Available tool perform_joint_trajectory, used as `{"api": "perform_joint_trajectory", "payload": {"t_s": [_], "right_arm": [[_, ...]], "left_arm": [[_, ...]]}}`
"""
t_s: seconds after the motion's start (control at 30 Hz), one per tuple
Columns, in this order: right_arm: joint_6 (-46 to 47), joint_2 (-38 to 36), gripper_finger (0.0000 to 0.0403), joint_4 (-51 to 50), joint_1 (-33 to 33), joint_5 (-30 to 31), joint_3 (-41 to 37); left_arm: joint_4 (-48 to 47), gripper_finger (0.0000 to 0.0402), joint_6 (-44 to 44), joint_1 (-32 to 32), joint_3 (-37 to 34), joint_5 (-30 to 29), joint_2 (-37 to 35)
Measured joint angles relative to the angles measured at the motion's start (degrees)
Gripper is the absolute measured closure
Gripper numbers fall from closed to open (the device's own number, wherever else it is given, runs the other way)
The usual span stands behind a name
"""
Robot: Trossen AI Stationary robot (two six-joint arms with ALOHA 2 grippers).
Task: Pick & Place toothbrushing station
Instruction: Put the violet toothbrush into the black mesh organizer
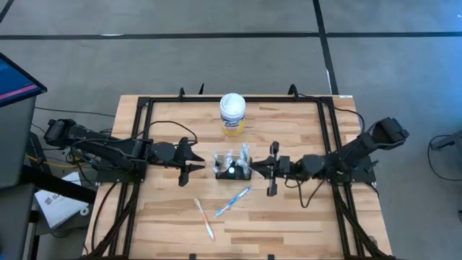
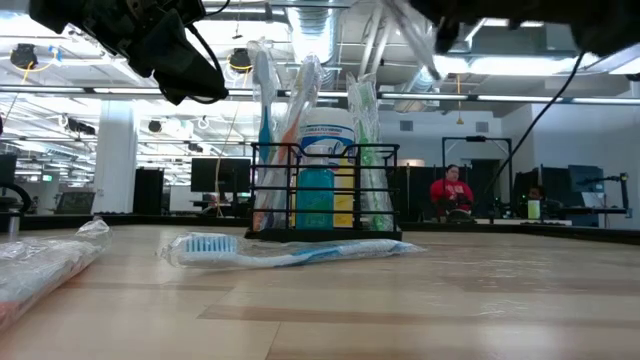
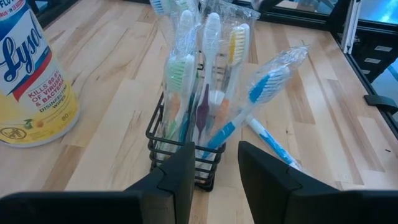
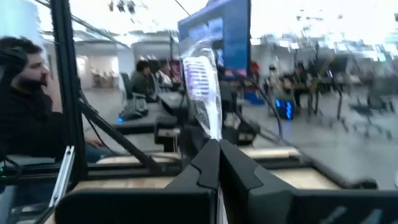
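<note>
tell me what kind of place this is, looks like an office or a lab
Probably an open-plan robotics lab or workshop: a wooden table in a black frame with two arms, rows of monitors and seated people behind, bare ceiling ducts overhead.

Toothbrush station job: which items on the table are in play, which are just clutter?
In play:
- black wire-mesh holder with wrapped toothbrushes standing in it
- wrapped toothbrush clamped in the right gripper
- two loose wrapped toothbrushes on the table
- left gripper, empty, jaws apart, beside the holder

Clutter:
- Lysol wipes canister
</note>
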Motion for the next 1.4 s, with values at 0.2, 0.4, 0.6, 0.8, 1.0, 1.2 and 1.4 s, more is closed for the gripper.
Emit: {"api": "perform_joint_trajectory", "payload": {"t_s": [0.2, 0.4, 0.6, 0.8, 1.0, 1.2, 1.4], "right_arm": [[-2.34, 7.77, 0.0403, 13.02, -4.54, -6.70, -0.02], [-1.77, 13.40, 0.0403, 27.08, -7.36, -11.58, -5.21], [-0.06, 14.05, 0.0403, 26.29, -9.32, -13.38, -5.62], [-0.41, 14.24, 0.0403, 27.13, -11.76, -18.87, -4.44], [-0.17, 16.26, 0.0403, 26.97, -13.16, -20.83, -4.56], [0.96, 16.59, 0.0403, 27.09, -14.17, -23.38, -4.54], [0.80, 16.52, 0.0403, 27.11, -14.76, -24.20, -4.44]], "left_arm": [[0.01, 0.0285, 0.00, 0.00, 0.00, 0.00, 0.00], [-0.01, 0.0285, 0.00, 0.00, 0.00, 0.00, 0.00], [0.10, 0.0285, 0.22, 0.00, 0.00, -0.19, 0.00], [0.80, 0.0285, 0.22, 0.00, 0.00, -0.24, 0.00], [0.87, 0.0285, 0.28, 0.00, 0.00, -0.31, 0.00], [0.88, 0.0285, 0.37, 0.00, 0.00, -0.48, 0.00], [0.92, 0.0285, 0.37, 0.04, 0.00, -0.46, 0.00]]}}
